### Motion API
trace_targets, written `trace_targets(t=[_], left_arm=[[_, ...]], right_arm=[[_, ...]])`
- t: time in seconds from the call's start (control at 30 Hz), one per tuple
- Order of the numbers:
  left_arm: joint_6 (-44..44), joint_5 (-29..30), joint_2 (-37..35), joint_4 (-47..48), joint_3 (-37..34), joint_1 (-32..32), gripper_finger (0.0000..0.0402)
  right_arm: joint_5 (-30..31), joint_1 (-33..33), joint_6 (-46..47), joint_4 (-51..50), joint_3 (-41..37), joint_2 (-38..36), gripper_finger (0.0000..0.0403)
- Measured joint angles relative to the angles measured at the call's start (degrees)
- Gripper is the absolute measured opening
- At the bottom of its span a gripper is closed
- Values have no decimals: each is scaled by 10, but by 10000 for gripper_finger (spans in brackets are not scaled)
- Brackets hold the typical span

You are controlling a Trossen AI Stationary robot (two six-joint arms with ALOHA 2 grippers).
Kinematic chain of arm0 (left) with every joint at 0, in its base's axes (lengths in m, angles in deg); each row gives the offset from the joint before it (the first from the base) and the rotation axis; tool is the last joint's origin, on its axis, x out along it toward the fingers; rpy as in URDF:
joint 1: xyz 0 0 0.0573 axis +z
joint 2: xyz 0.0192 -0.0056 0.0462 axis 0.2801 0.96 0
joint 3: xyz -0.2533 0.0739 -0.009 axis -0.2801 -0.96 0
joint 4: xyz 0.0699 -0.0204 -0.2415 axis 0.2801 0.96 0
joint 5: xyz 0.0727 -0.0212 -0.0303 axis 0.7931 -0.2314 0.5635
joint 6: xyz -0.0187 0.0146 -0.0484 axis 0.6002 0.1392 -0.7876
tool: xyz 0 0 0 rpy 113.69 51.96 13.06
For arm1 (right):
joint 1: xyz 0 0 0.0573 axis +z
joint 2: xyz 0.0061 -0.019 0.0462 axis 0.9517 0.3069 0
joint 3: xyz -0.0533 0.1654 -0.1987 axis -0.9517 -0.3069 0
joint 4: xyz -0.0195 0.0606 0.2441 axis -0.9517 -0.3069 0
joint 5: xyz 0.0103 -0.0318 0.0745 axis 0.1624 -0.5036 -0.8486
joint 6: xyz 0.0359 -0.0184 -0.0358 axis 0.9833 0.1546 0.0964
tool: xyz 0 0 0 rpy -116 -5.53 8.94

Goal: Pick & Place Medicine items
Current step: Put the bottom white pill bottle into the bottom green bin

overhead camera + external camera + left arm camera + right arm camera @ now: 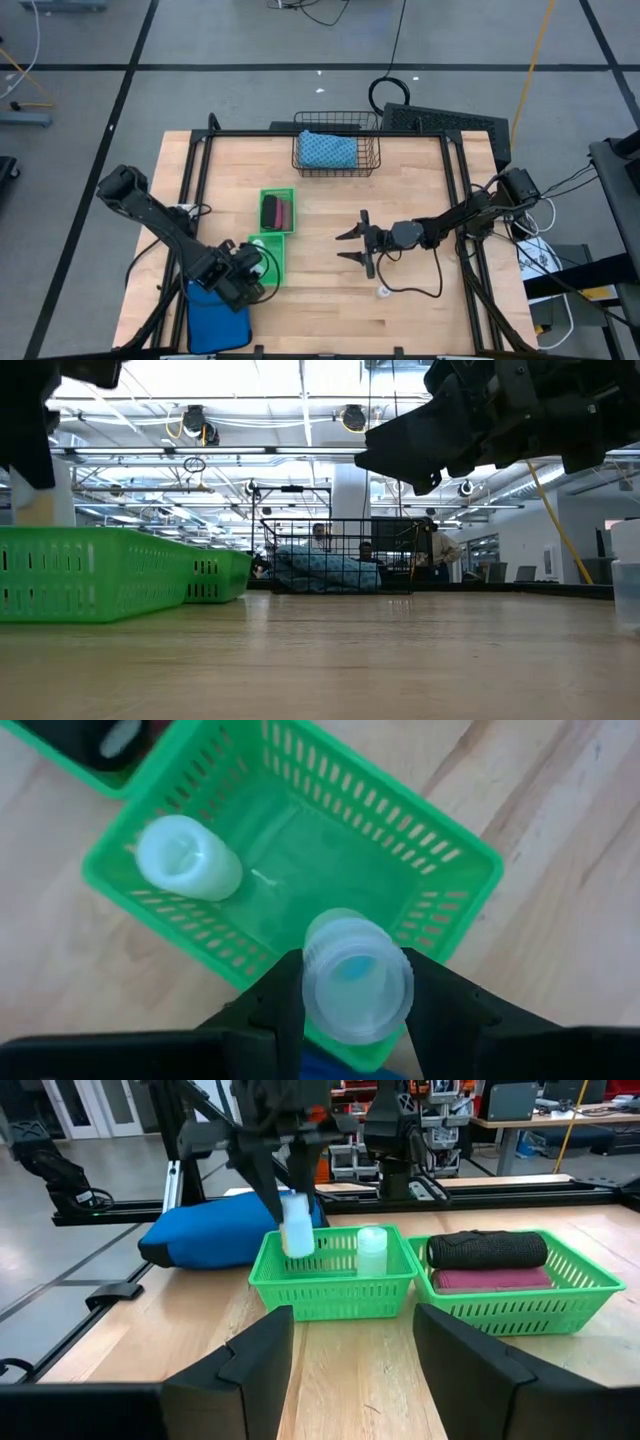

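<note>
At lower left, we see the left gripper (243, 270) clenched sideways around a light, rigid, slippery white bottle (356, 978); the right gripper (357, 241) gapes.

Tabletop (330, 300): pale wood, visible grain. Landmark = green slotted basket (440, 870), bright green, slit-pattern walls. Inside it: one white translucent bottle (188, 858). Just above its rim: second bottle (355, 978), same milky white with a bluish tint through the cap, clamped in the left hand (350, 1010), which is black. Next to that basket sits a second green basket (560, 1305), same slit pattern, holding a black roll (487, 1248) on top of a pink piece (490, 1279). Behind the first basket: solid blue pouch (215, 1230). Farther off: black wire basket (337, 150) with a blue speckled cloth (327, 150). Right hand (356, 248): black, jaws apart. Third small white bottle (382, 292) on bare wood near it.
</note>
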Motion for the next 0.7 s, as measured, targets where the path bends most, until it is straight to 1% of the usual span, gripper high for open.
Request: trace_targets(t=[0.13,0.27,0.43,0.7], left_arm=[[4,-13,0,-49,-29,8,138],[1,-21,0,-64,-47,15,138],[0,-46,0,-74,-60,25,138],[2,-46,0,-82,-64,28,141]], right_arm=[[0,0,0,0,0,0,193],[0,0,0,0,0,0,189],[0,0,0,-1,0,0,187],[0,0,-2,-3,0,0,187]])
